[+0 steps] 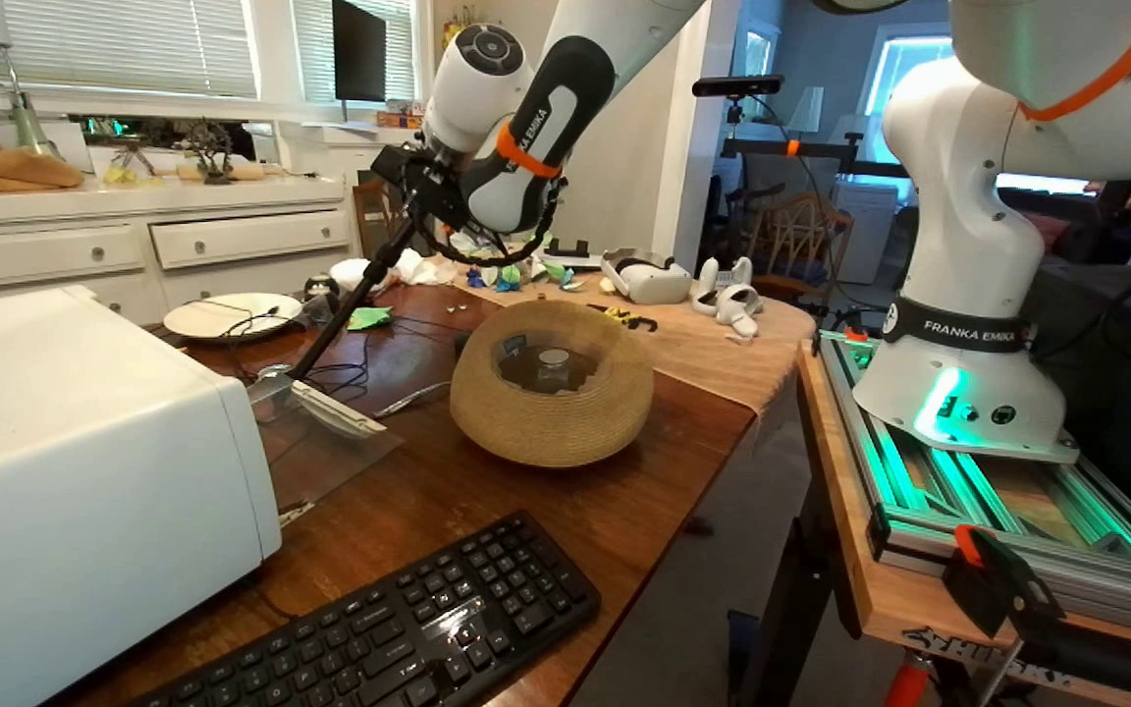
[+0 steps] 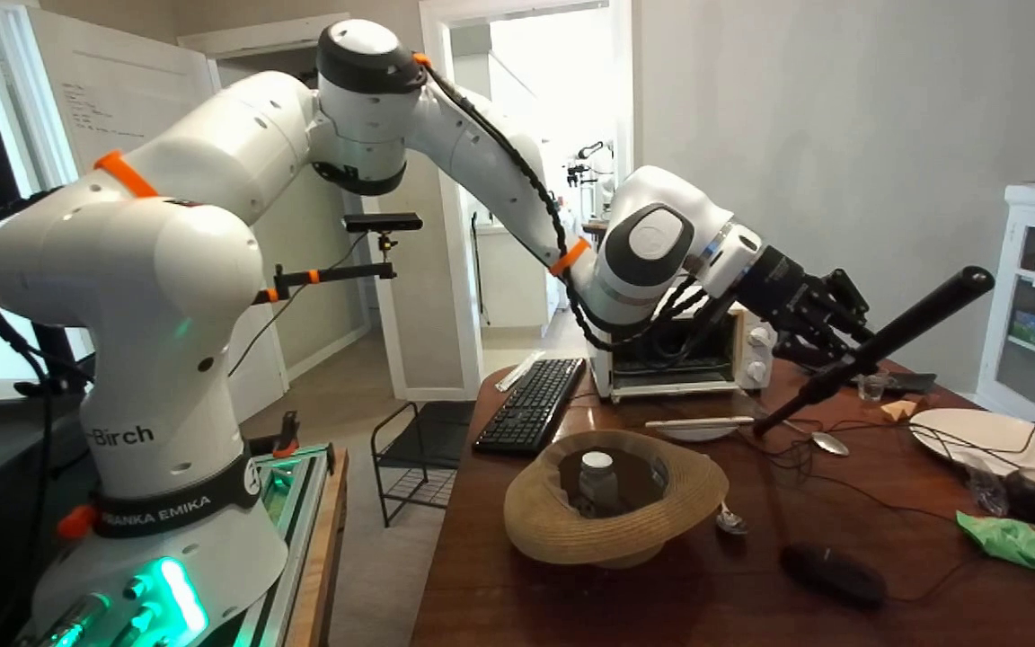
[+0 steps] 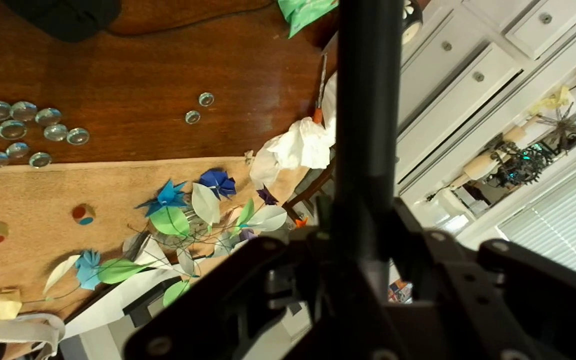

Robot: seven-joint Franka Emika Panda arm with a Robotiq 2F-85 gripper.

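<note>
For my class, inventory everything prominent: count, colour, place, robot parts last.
table: 1, brown, central
rod: 1, black, tilted over table
toaster oven: 1, white, on table
keyboard: 1, black, beside oven
straw hat: 1, tan, on table
jar: 1, clear, inside hat
mouse: 1, black, on table
plate: 1, white, on table
glass gems: about twelve, clear, on table
cloth: 1, tan, on table
paper flowers: several, multicoloured, on cloth
headset: 1, white, on cloth
sideboard: 1, white, beyond table
arm: 1, white, over table
gripper: 1, black, closed on rod
</note>
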